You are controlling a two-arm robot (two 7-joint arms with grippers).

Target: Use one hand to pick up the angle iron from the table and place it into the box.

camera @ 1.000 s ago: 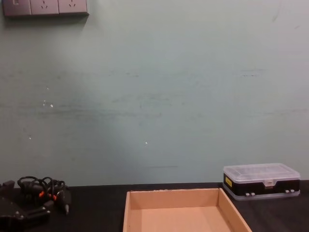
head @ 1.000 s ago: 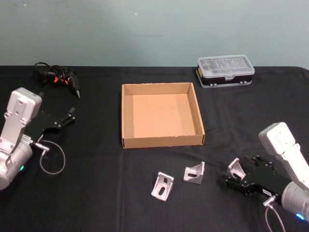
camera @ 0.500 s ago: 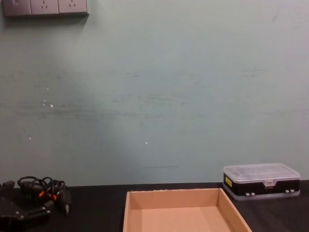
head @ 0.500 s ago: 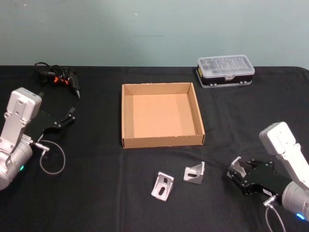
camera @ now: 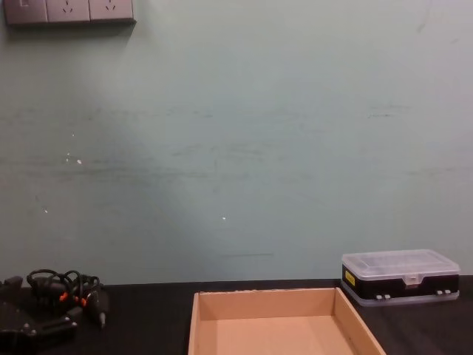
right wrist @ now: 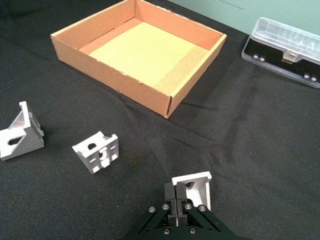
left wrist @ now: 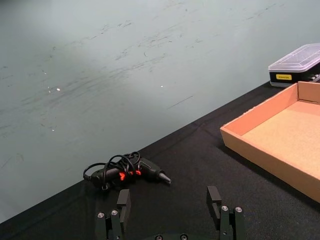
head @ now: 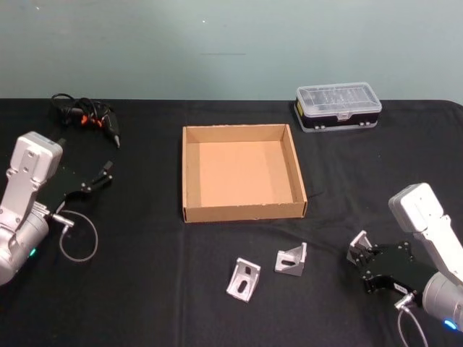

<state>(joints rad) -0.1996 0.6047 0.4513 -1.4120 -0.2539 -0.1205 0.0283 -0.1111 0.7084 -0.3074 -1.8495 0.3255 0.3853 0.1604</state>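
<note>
At about 4 o'clock from the box [head: 243,210], your right gripper [head: 364,256] has its fingers pressed together on one flange of an angle iron [right wrist: 197,183], I think so that the bracket travels without slipping. Two other angle irons [head: 244,279] lie loose on the table [head: 145,289] at 6 o'clock. Compared with one second ago, the right gripper has closed on its bracket. Your left gripper [head: 101,176] waits at 9 o'clock, fingers apart.

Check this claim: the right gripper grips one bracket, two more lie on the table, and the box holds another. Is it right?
No: the box holds nothing, as the head view shows. The right gripper grips one bracket; two more lie on the table.
</note>
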